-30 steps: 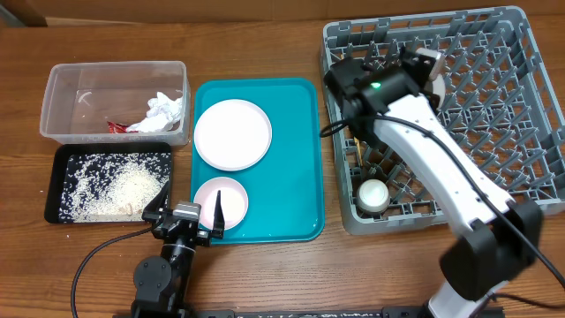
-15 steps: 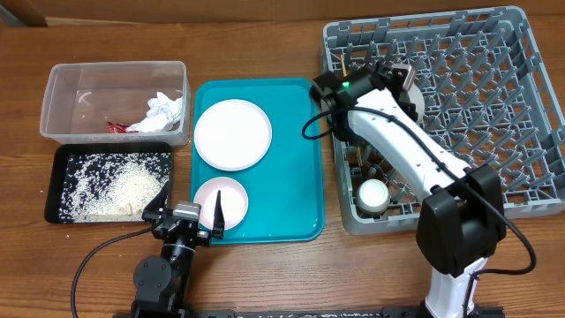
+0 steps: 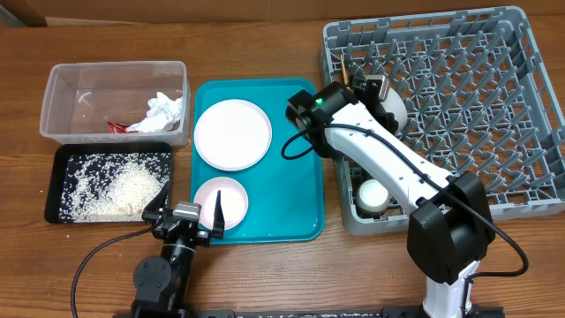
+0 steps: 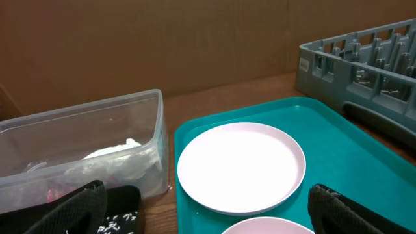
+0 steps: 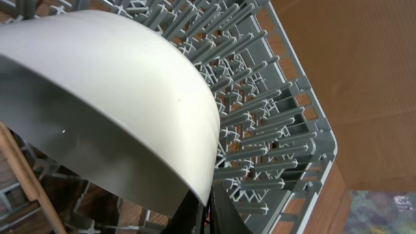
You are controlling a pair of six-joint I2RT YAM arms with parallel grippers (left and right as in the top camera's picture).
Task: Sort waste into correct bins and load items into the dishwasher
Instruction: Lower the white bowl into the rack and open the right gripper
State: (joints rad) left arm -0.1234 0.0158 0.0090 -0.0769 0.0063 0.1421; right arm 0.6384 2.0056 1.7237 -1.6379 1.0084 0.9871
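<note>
My right gripper is shut on the rim of the pale bowl and holds it tilted over the left part of the grey dish rack. In the right wrist view the fingers pinch the bowl's edge above the pegs. A wooden chopstick stands in the rack's left corner, and a white cup sits near its front. The large white plate and the small pinkish plate lie on the teal tray. My left gripper is open and empty at the table's front.
The clear tub holds the napkin and the red wrapper. The black tray holds rice. The left wrist view shows the large plate, the tub and the rack's wall.
My right arm has swung left and carried the bowl from the rack's upper middle toward its left side. The left arm has not moved.
</note>
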